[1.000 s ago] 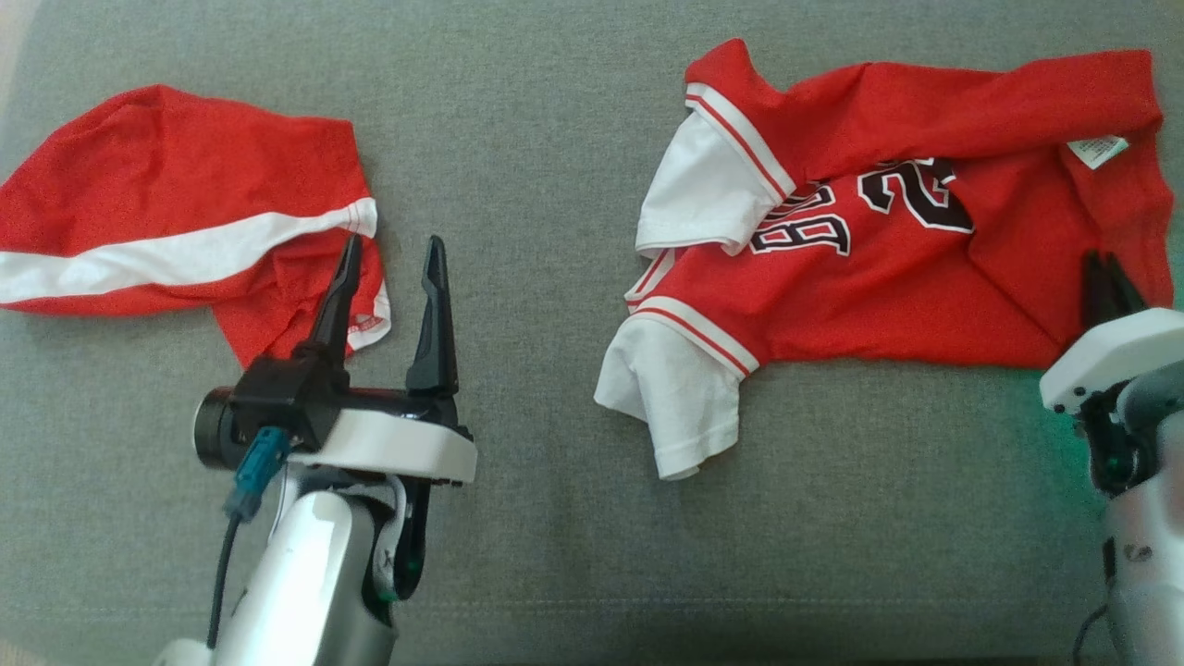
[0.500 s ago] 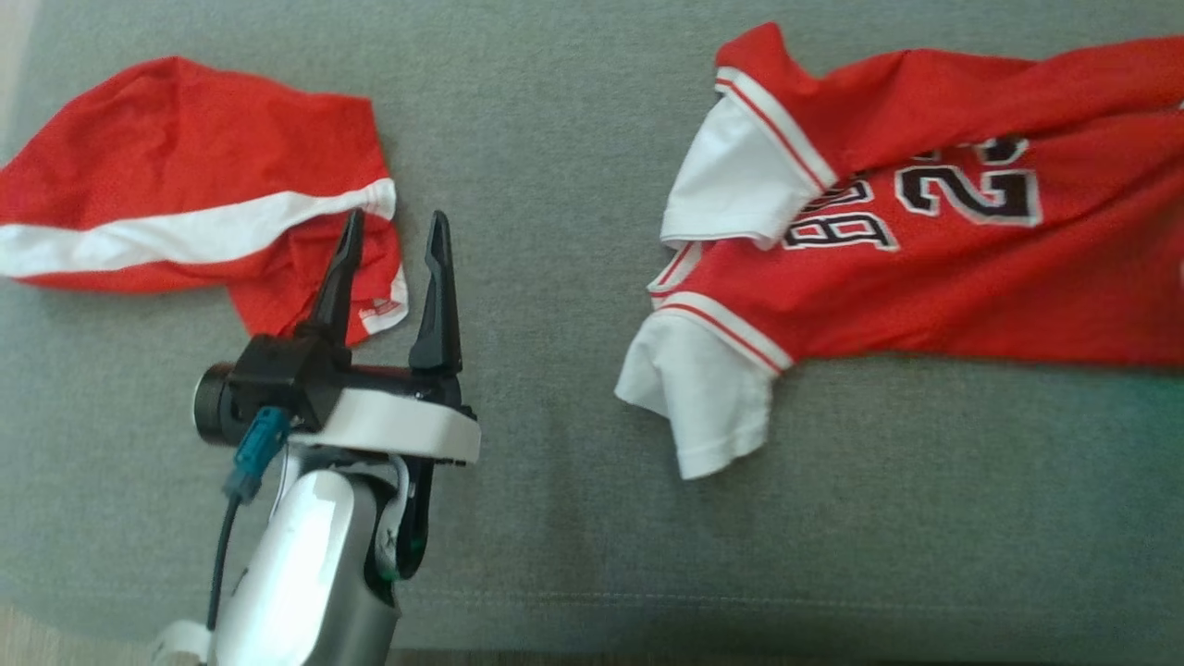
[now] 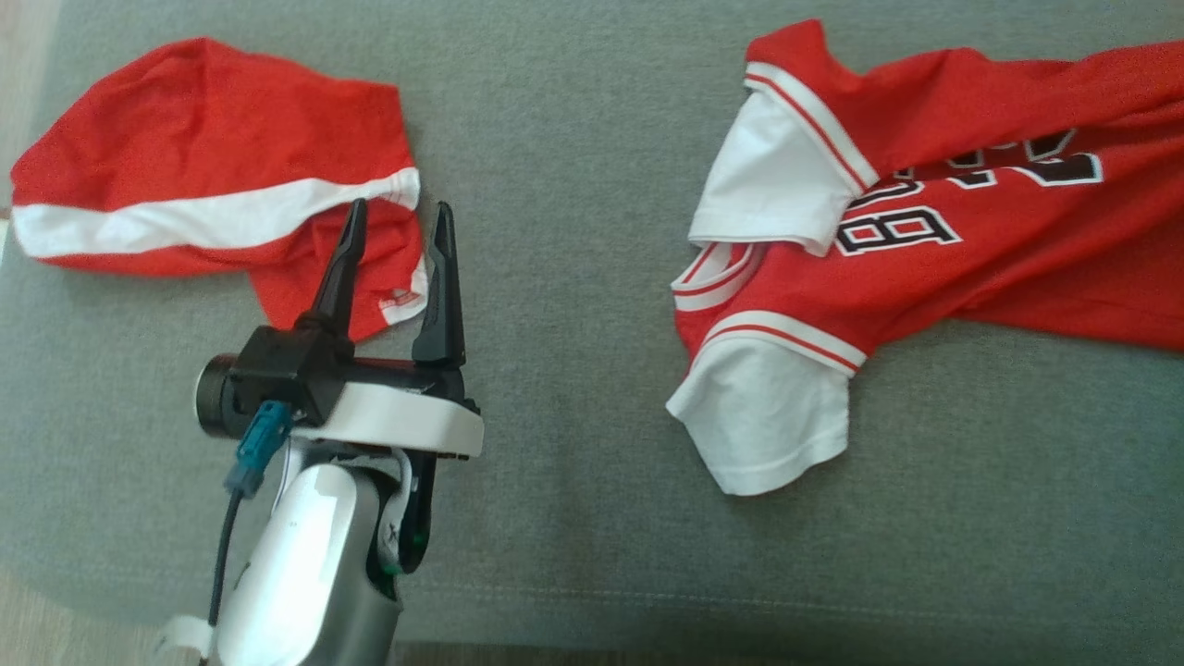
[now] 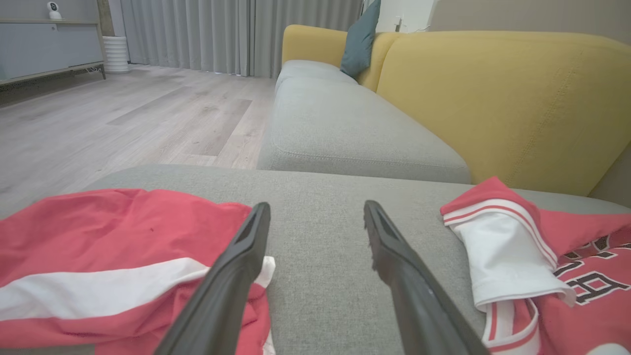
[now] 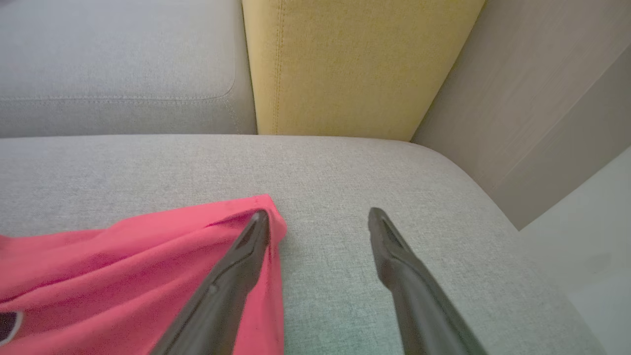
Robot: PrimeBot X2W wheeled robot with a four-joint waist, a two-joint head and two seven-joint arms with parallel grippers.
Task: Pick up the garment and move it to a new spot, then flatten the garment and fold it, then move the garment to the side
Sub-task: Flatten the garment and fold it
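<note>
Starting at the right end effector (image 5: 319, 213): spread wide now, nothing pinched, with one finger over the corner of the red jersey (image 5: 123, 266) and the other over bare grey cushion (image 5: 394, 167). Was clamped on that hem a second ago, so looks like a fresh let-go. Over at the left end effector (image 3: 400, 205): also spread, empty, hovering by the edge of the red shorts (image 3: 203, 139), same as a second ago.

Worth noting the shifted head view, so chalk most of the apparent slide up to camera, not cloth. Still, clearly dragged out longer toward the robot's right, with the body stretched and the lower white sleeve (image 3: 768, 425) fanned open instead of bunched. Reads as the move-to-a-new-spot bit wrapped up, flattening next; plenty of wrinkles and a folded-over upper sleeve left to sort. Lying on the right part of the cushion, well apart from the shorts.

As for writing: black characters (image 3: 897, 231) edged in white across the chest, seen sideways, something like "08" or a B, the rest lost in folds or off the edge. Tiny white tag (image 3: 400, 298) with red print on the shorts' hem, too small to read.
</note>
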